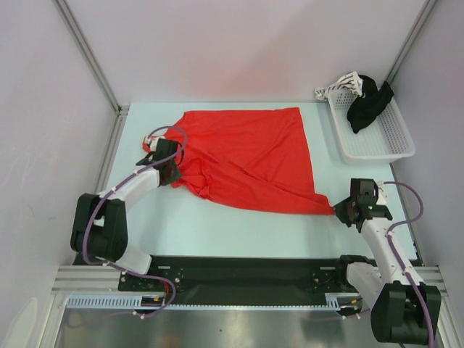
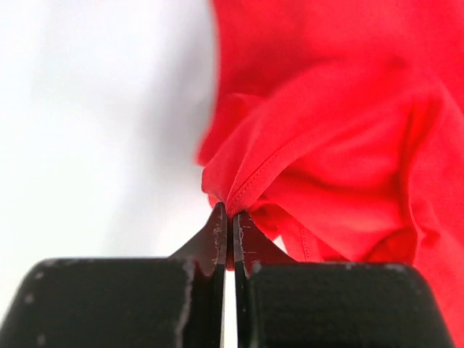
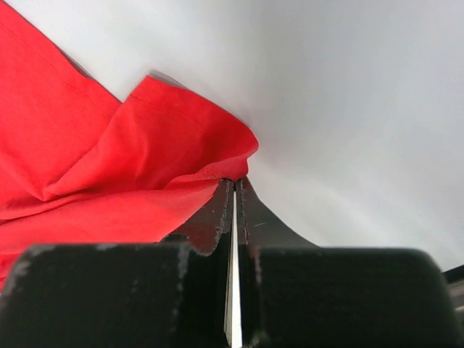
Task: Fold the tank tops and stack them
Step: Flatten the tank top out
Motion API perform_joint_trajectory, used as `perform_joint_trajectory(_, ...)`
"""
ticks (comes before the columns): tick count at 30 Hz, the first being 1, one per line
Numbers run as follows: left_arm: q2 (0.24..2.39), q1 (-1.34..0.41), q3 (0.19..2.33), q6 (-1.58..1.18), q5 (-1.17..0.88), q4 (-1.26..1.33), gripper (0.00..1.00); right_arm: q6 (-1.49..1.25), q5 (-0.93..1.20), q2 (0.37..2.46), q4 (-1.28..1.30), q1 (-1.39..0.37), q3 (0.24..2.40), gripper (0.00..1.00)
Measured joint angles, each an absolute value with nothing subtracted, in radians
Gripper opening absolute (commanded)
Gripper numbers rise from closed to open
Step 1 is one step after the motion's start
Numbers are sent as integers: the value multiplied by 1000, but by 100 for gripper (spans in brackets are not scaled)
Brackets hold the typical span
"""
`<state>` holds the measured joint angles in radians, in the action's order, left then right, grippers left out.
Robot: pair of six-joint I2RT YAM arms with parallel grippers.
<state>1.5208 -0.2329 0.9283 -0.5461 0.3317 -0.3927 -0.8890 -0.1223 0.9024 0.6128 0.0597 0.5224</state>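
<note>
We see our left gripper [image 2: 230,212], its scuffed black jaws pressed together on a stitched hem of the red tank top [image 1: 246,152]. The thin cloth bunches into soft ridges just past the tips. Our right gripper [image 3: 233,181] pinches a pointed corner of the same garment. Between them the matte fabric lies spread and wrinkled on the pale table [image 1: 217,232], tapering toward the right. A white mesh basket [image 1: 377,154] at far right holds a black cloth [image 1: 368,105].
</note>
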Motion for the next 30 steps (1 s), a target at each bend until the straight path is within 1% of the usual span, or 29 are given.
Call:
perform_joint_trajectory(3, 1456, -162, 900, -584, 344, -406, 0, -889, -121, 889, 616, 60, 503, 0)
perform_joint_trajectory(10, 1294, 71, 740, -688, 298, -406, 0, -890, -96, 836, 624, 61, 457, 0)
perform_joint_trajectory(11, 1284, 141, 724, -702, 284, -400, 0, -890, -91, 827, 626, 61, 448, 0)
perform_joint_trajectory(14, 1274, 270, 687, -726, 229, -376, 1, -890, -84, 806, 639, 62, 430, 0)
perform_joint_trajectory(16, 1275, 342, 682, -727, 198, -369, 5, -889, -79, 798, 646, 62, 426, 0)
perform_joint_trajectory(17, 1276, 363, 683, -726, 184, -358, 9, -889, -73, 797, 649, 62, 426, 0)
perform_joint_trajectory(19, 1284, 382, 685, -710, 142, -316, 14, -888, -65, 796, 649, 61, 426, 0)
perform_joint_trajectory(22, 1311, 372, 717, -686, 78, -266, 15, -877, -59, 799, 649, 62, 429, 0)
perform_joint_trajectory(25, 1326, 321, 784, -660, 87, -260, 18, -857, -58, 820, 654, 61, 455, 0)
perform_joint_trajectory(26, 1326, 302, 808, -652, 99, -261, 23, -850, -59, 834, 655, 62, 475, 0)
perform_joint_trajectory(30, 1331, 239, 894, -625, 130, -253, 25, -815, -59, 902, 642, 62, 558, 0)
